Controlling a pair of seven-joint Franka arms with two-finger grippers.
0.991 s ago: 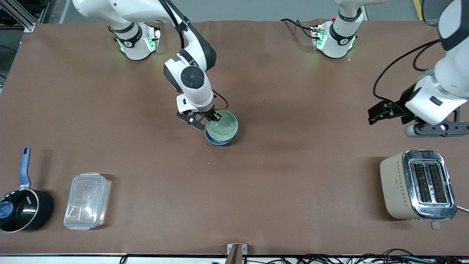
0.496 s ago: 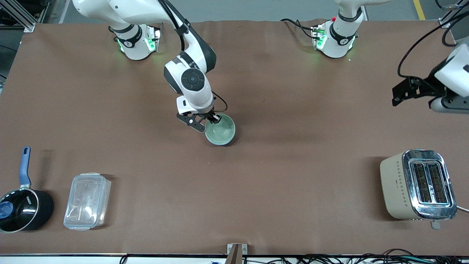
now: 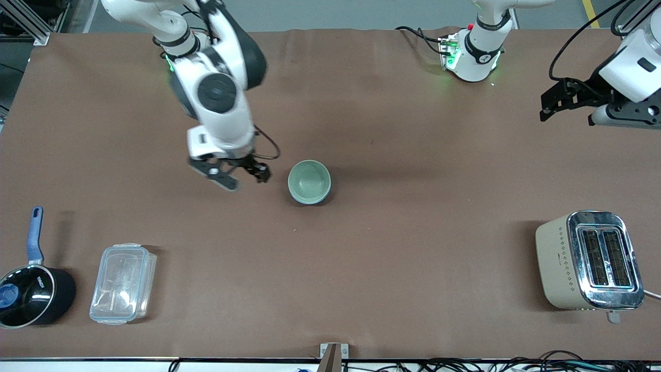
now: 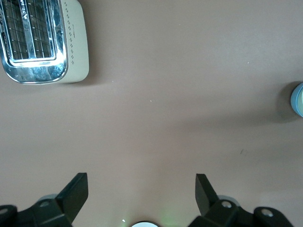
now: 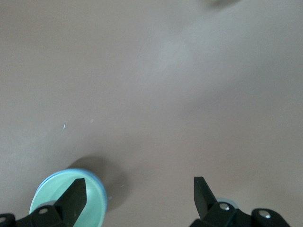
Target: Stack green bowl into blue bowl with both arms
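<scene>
The green bowl [image 3: 309, 180] sits nested inside the blue bowl [image 3: 310, 201] in the middle of the table; only a thin darker blue edge shows below it. My right gripper [image 3: 246, 179] is open and empty, over bare table beside the bowls toward the right arm's end. In the right wrist view the green bowl [image 5: 49, 196] with the blue rim [image 5: 98, 183] shows by one finger of the right gripper [image 5: 138, 188]. My left gripper [image 3: 555, 101] is open and empty, raised at the left arm's end of the table. In the left wrist view the left gripper [image 4: 140, 188] is over bare table.
A beige and chrome toaster [image 3: 588, 260] stands near the front camera at the left arm's end, also in the left wrist view [image 4: 42, 40]. A clear plastic box [image 3: 123, 283] and a black pot with blue handle [image 3: 31, 289] stand at the right arm's end.
My right gripper lowered the green bowl into the blue bowl, let go and drew away toward the right arm's end. My left gripper swung away from the toaster toward its base.
</scene>
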